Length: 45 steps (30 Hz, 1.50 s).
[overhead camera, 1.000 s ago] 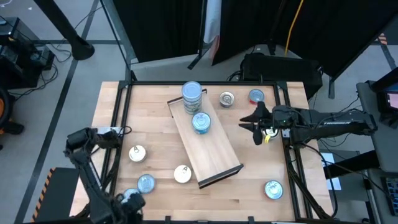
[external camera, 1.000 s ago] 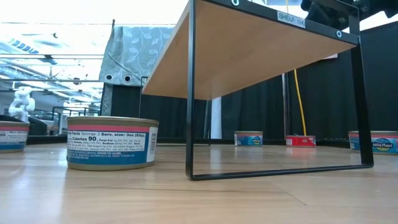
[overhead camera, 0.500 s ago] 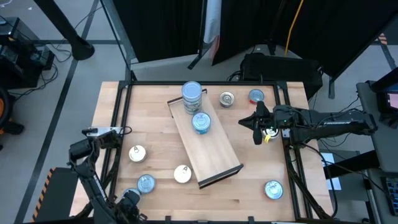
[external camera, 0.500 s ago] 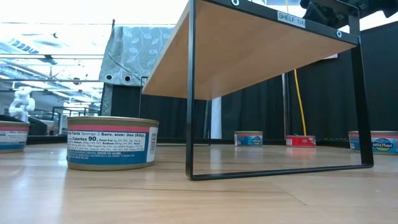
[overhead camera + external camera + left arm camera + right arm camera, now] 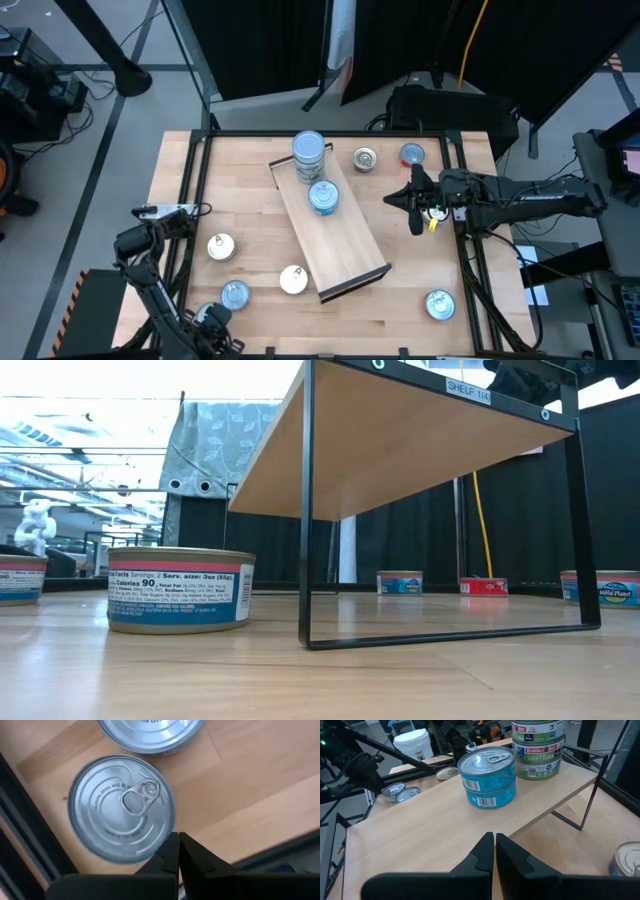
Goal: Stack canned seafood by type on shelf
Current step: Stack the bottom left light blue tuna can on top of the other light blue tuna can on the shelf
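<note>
The shelf (image 5: 340,235) is a light-wood board on thin black legs, lying slantwise mid-table. On its far end stand two stacks of tins: a taller mixed one (image 5: 539,742) and two blue-labelled tins (image 5: 487,777). Single tins lie about the tabletop. My left gripper (image 5: 212,322) is at the near-left corner, shut, its fingertips (image 5: 178,851) over the edge of a silver pull-tab tin (image 5: 121,815); a second tin (image 5: 150,732) lies just beyond. My right gripper (image 5: 398,200) is shut and hangs right of the shelf, pointing at it (image 5: 494,845). My left gripper's shut fingertips (image 5: 170,855) stand over the rim of the silver pull-tab tin (image 5: 150,851), pointing down from above. The tin lies flat on the table. Whether the fingers touch it I cannot tell.
Loose tins rest on the table: a silver one (image 5: 365,158) and a blue one (image 5: 412,154) at the far side, two cream ones (image 5: 220,246) (image 5: 293,279) left of the shelf, a blue one (image 5: 440,304) near right. A black frame (image 5: 200,200) borders the tabletop.
My left arm's upper joints have swung a little toward the near edge, while its gripper has stayed over the near-left tins. The right arm and the tins have kept still.
</note>
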Tool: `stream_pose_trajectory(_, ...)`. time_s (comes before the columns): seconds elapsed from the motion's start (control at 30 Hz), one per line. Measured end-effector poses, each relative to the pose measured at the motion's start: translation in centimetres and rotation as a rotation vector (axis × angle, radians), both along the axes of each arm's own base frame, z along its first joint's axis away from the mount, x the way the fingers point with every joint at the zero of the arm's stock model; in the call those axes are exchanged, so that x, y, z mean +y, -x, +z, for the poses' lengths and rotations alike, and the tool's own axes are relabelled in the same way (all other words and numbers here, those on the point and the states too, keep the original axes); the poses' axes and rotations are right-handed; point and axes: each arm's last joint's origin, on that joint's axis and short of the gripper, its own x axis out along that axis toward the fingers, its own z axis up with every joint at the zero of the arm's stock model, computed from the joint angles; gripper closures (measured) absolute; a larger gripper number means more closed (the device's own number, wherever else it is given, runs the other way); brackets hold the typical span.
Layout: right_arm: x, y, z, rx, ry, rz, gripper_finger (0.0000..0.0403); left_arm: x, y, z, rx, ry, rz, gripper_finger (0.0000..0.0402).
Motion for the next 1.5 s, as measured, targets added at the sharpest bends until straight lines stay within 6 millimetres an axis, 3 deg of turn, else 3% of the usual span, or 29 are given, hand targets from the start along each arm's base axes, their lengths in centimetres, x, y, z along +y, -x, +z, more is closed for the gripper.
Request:
stream_pose_trajectory(0.5, 0.0, 0.0, 0.0, 0.0, 0.0, 0.0, 0.0394, -0.5, -0.4, -2.8, 0.038, -0.065, -0.04, 0.0399)
stream_pose_trajectory(0.77, 0.0, 0.0, 0.0, 0.002, 0.01, 0.003, 0.0394, -0.3, -1.0, 0.5, 0.071, -0.105, -0.034, 0.04)
stream_pose_trajectory(1.03, 0.0, 0.0, 0.0, 0.003, 0.018, 0.005, 0.0394, 0.0, -0.6, -1.5, 0.113, -0.088, -0.049, 0.04)
stream_pose_trajectory(1.5, 0.0, 0.0, 0.0, 0.003, 0.019, 0.006, 0.0394, 0.5, -1.4, -1.7, 0.033, -0.118, -0.05, 0.04)
